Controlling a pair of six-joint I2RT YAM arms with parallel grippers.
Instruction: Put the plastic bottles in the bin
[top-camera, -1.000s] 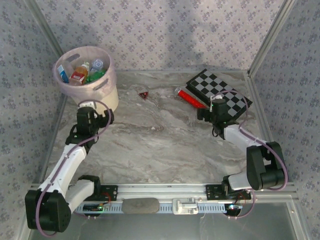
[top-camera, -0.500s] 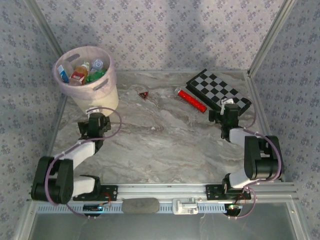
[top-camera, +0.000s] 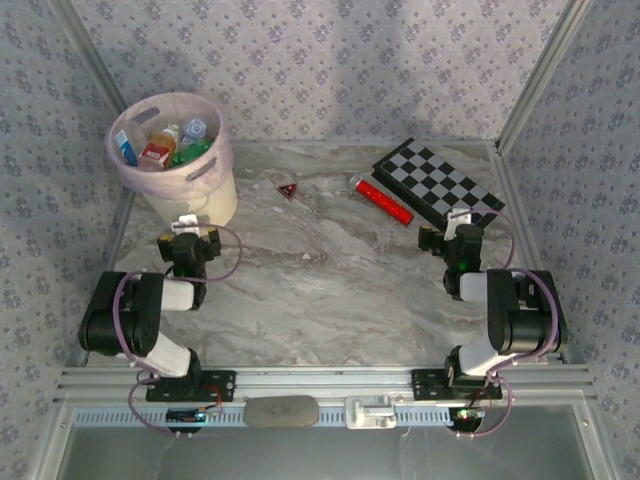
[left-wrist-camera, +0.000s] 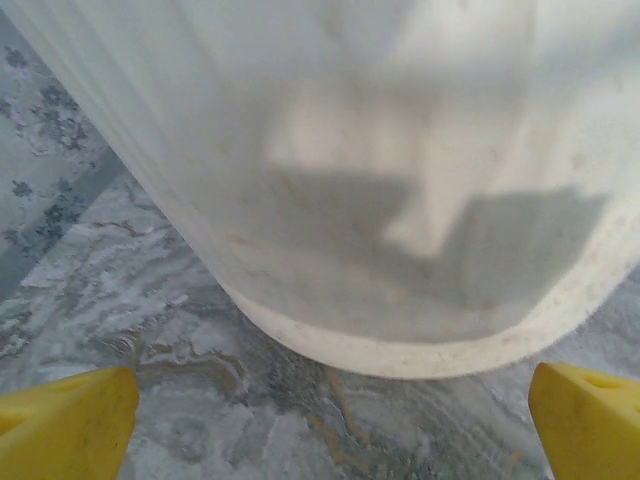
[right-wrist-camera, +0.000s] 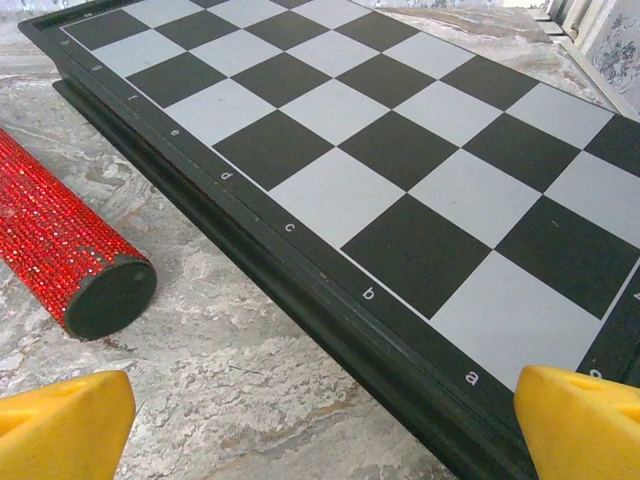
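Observation:
The pale pink bin (top-camera: 215, 170) stands at the back left of the table. Several plastic bottles (top-camera: 163, 143) lie inside it, clear ones with blue caps, a green one and one with a red label. My left gripper (top-camera: 188, 226) sits low just in front of the bin, open, with nothing between its yellow fingertips (left-wrist-camera: 65, 425); the bin's cream lower wall (left-wrist-camera: 400, 250) is close ahead. My right gripper (top-camera: 460, 222) rests at the chessboard's near edge, open and empty, its yellow fingertips (right-wrist-camera: 580, 420) wide apart.
The black-and-white chessboard (top-camera: 437, 183) lies at the back right, its dark rim (right-wrist-camera: 330, 290) right in front of the right gripper. A long red bar (top-camera: 381, 199) lies left of it, seen close as the red bar (right-wrist-camera: 60, 250). A small red-and-black triangle (top-camera: 288, 189) sits mid-back.
Both arms have lowered. The left gripper drew in below the bin, the right gripper moved right from the red bar to the chessboard's near edge.

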